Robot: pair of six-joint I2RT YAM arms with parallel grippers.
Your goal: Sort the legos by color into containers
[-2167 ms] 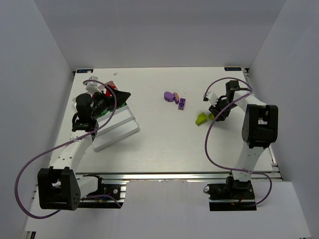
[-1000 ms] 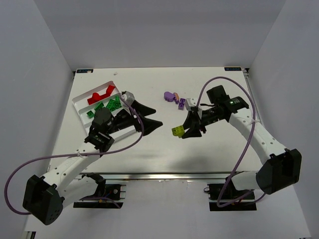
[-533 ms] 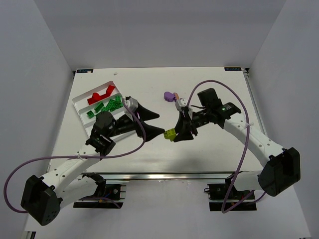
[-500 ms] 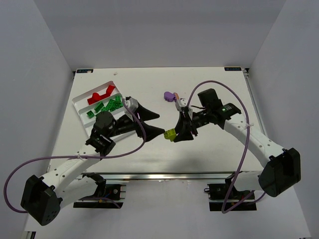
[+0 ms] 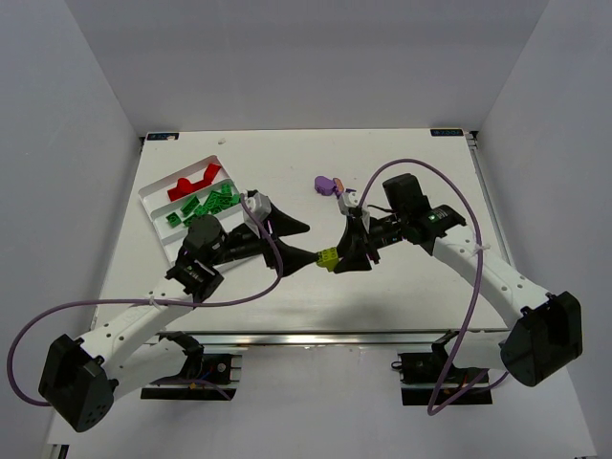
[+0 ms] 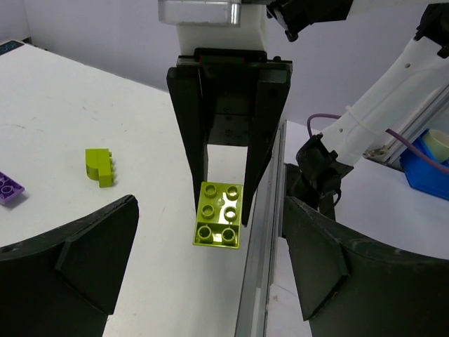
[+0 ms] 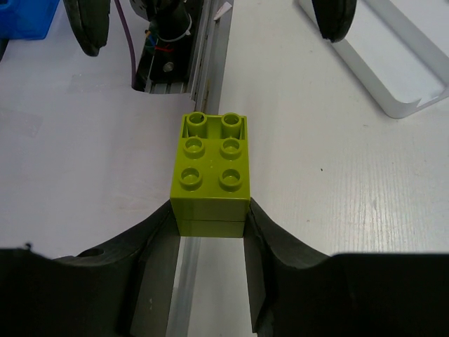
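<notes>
One yellow-green studded plastic brick [image 5: 328, 258], clamped in right gripper [image 5: 346, 256], well right of white ridged plastic tray [image 5: 146, 198]. Left gripper [image 5: 308, 242] spread wide, facing brick, just short of it. Apparent step: handover. Next: close left on brick's free end, then release right.

lab, white enclosure [image 5: 86, 143], aluminium rail [image 5: 335, 337]

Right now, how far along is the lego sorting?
Done: red bricks and green bricks lie in separate compartments of the white tray. In hand: the right gripper is shut on a yellow-green brick, holding it just in front of the open left gripper, apparently a handover. Left: the purple pieces and a second yellow-green brick lie on the table.
</notes>
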